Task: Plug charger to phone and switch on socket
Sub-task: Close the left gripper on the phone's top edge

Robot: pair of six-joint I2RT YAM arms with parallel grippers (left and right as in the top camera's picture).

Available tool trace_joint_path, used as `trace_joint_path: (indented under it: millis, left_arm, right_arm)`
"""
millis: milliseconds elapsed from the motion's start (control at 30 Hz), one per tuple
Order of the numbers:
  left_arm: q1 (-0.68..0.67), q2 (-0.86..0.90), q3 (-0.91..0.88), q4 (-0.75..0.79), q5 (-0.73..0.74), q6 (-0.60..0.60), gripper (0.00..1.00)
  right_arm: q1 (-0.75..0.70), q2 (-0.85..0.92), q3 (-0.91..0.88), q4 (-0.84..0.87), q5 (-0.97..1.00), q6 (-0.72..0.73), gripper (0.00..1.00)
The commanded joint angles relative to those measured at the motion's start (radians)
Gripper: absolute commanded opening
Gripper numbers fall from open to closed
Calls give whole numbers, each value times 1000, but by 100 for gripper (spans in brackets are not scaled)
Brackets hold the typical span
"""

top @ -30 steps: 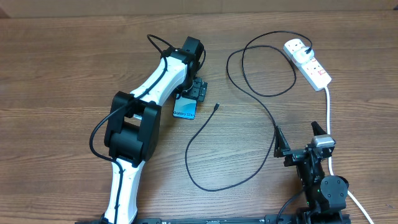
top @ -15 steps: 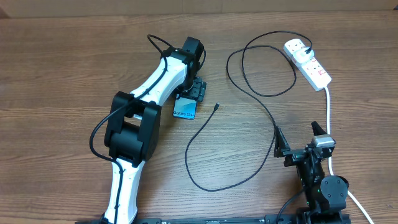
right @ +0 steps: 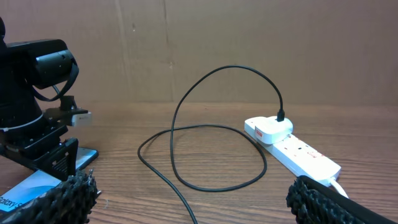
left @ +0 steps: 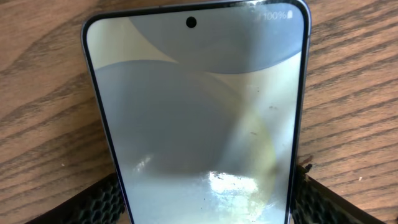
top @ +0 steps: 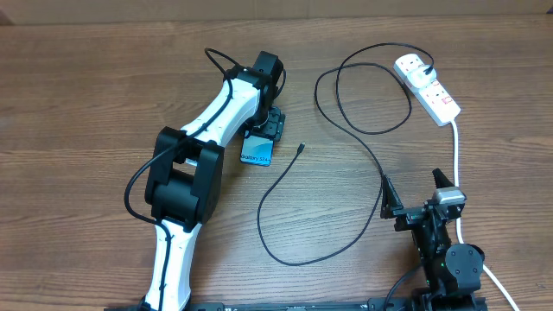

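- Wood-grain table (top: pixel 86 86), cardboard-brown wall behind in the right wrist view.
- Your left gripper (top: pixel 270 130) is down over the phone (top: pixel 257 155), mid-table, a bit left of centre.
- Left wrist view: phone lies flat, screen up and lit, with a ribbed finger pad (left: pixel 102 202) on each long edge. Pads sit right at the edges, but can't tell if they clamp it or only flank it.
- Your right gripper (top: pixel 412 186) is raised at the near right of the table, jaws spread wide w/ nothing between them.
- Charger (right: pixel 233 67): thin black cable looped across the table centre. Its connector tip (top: pixel 300 149) lies on the wood just right of the phone, not touching and not plugged in.
- Other end of the charger is a white plug (top: pixel 413 67), seated in the far end of the socket (top: pixel 436 95).
- Socket is at the far right of the table, well apart from the phone. Its thick white cord (top: pixel 455 147) runs toward the near edge past your right arm.
- Switch position is too small to read.
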Motion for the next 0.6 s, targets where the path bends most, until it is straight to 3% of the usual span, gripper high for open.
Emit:
trace_joint_path:
  millis: [0, 567]
  left_arm:
    - [4, 31, -5, -11, -35, 23, 78]
    - [4, 31, -5, -10, -36, 23, 74]
  right_arm:
    - [6, -10, -10, 6, 9, -7, 100]
    - [6, -10, -10, 6, 9, -7, 100]
